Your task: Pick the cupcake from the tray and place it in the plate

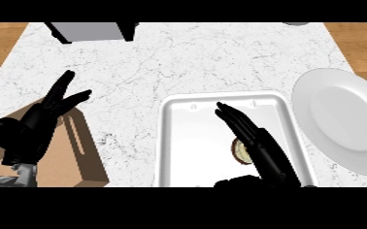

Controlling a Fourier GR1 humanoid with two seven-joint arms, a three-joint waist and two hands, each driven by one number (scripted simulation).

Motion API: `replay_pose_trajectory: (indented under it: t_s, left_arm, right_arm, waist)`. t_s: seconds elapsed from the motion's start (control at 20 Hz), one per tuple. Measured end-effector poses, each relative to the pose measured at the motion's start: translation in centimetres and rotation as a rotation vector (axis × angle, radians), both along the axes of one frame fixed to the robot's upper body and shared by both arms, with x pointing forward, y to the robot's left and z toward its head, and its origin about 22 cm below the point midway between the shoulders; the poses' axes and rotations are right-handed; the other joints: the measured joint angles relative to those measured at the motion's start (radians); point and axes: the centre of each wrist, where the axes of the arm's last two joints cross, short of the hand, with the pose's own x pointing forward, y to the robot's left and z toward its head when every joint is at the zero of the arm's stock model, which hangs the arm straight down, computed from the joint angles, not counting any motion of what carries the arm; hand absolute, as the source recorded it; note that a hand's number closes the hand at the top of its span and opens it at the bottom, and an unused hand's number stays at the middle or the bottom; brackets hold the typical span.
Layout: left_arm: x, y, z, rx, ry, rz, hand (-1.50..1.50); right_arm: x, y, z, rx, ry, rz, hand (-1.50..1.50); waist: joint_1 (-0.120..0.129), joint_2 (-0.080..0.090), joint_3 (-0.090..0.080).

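Right hand [269, 155]: low centre-right of the frame, over the tray; the fingers are straight and point up-left, the thumb shows at the bottom edge, and nothing is grasped.
Cupcake [239, 151]: in the tray's lower right part, just beside the right hand's palm side; only a pale sliver with a dark rim shows, the rest is hidden by the hand.
Tray [190, 145]: white, with rounded corners, at lower centre; apart from the cupcake its floor looks bare.
Left hand [32, 128]: at the left edge, released, fingers up, resting over a brown box [75, 150].
Plate [337, 116]: white and round, at the right edge, just beside the tray and holding nothing.
Counter [143, 68]: white marble, with a grey appliance [90, 30] at the upper left.
Step in hand: the approach to the pick; I judge the grasp not yet made.
Next move: curl the fingers and thumb round the cupcake, lift it over the tray's rim, then carry it right to the plate.
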Motion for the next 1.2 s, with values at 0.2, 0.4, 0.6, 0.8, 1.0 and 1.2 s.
replay_pose_trajectory:
  t_s: [0.2,0.4,0.6,0.8,1.0,1.2]
  left_arm:
    - [0.8,0.0,-0.2,0.008,-0.039,0.005,0.0]
    - [0.9,0.1,-0.5,0.014,-0.056,0.005,0.0]
    - [1.5,-0.1,-0.5,0.012,-0.063,0.004,0.0]
    - [2.0,-0.3,-0.9,0.011,-0.071,-0.012,0.0]
    - [2.7,-0.6,-0.9,0.005,-0.078,-0.026,0.0]
    - [3.3,-1.0,-1.0,0.015,-0.078,-0.025,0.0]
  right_arm:
    - [-0.4,-1.6,3.1,-0.12,-0.021,-0.041,-1.5]
    - [-0.7,-2.9,5.4,-0.318,0.055,-0.059,-1.5]
    - [-0.9,-3.1,8.0,-0.455,0.143,-0.074,-1.5]
    - [-0.9,-3.1,9.6,-0.558,0.223,-0.091,-1.5]
    - [-0.7,-2.6,10.1,-0.606,0.287,-0.1,-1.5]
    - [0.1,-2.1,9.7,-0.627,0.327,-0.094,-1.5]
  waist:
    - [0.001,-0.001,-0.002]
    - [0.005,-0.001,-0.004]
    - [0.014,0.002,-0.004]
    - [0.025,0.002,0.0]
    - [0.035,0.002,0.001]
    - [0.041,0.002,0.003]
